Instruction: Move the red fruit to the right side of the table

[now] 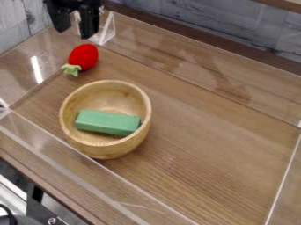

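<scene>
The red fruit (83, 57) lies on the brown wooden table (200, 105) near its far left side, with its green leafy end pointing left. My gripper (73, 23) hangs above and just behind the fruit at the top left of the view, pointing down. Its dark fingers (90, 22) stand apart with nothing between them, so it is open. The upper part of the gripper is cut off by the frame's top edge.
A round light wooden bowl (106, 92) sits in front of the fruit and holds a green rectangular block (107, 122). Low clear acrylic walls (282, 189) border the table. A clear corner piece (104, 33) stands right beside the gripper.
</scene>
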Action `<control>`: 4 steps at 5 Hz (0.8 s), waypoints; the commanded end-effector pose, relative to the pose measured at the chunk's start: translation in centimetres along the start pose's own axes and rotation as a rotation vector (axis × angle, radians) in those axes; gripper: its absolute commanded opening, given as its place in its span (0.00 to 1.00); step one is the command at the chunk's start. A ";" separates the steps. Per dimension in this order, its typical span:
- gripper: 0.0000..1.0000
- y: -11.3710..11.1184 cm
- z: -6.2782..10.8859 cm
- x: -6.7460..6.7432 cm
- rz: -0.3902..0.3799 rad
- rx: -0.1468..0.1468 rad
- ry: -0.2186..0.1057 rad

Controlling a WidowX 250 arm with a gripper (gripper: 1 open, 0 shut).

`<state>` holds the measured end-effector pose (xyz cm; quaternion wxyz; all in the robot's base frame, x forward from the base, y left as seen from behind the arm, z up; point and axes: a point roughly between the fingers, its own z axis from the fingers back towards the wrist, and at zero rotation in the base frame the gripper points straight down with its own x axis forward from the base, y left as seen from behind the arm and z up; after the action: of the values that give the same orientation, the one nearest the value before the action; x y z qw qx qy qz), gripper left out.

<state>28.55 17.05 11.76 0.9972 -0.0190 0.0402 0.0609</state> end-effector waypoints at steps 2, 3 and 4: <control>1.00 1.5 0.1 0.9 -0.030 0.015 -0.073; 1.00 1.4 -0.4 1.9 -0.091 0.010 -0.078; 1.00 1.3 -0.7 2.9 -0.146 0.006 -0.086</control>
<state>30.48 18.29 8.75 0.9991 -0.0333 0.0252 -0.0070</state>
